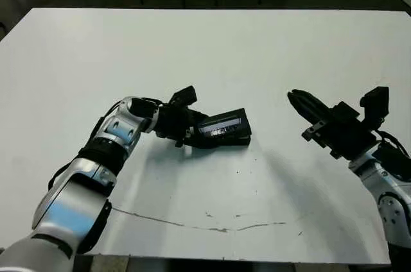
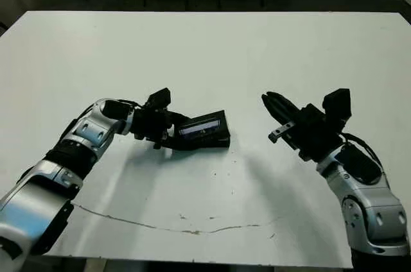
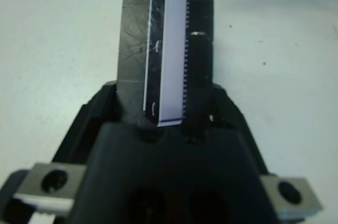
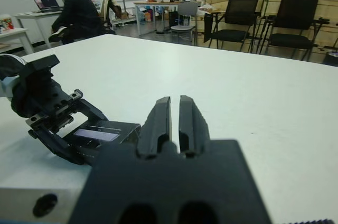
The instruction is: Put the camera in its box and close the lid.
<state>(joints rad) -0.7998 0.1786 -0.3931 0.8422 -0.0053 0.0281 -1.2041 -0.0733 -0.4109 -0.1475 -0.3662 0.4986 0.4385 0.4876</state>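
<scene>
The lid (image 1: 223,123), a flat black panel with a shiny greyish strip, lies slightly tilted on a black body (image 1: 226,140) at the table's middle; that body looks like the box, though no white lining shows. My left gripper (image 1: 191,132) is shut on the lid's left end, and in the left wrist view the strip (image 3: 168,49) runs out between its fingers. The camera is hidden. My right gripper (image 1: 297,100) hovers to the right of the lid, well apart from it. Its fingers (image 4: 159,115) are shut with nothing between them, pointing past the lid toward the table's far side.
A thin dark scratch (image 1: 192,224) runs across the white table (image 1: 212,47) near its front edge. Beyond the table, a person (image 4: 74,7) sits at a desk with a laptop, and black chairs (image 4: 237,18) stand further back.
</scene>
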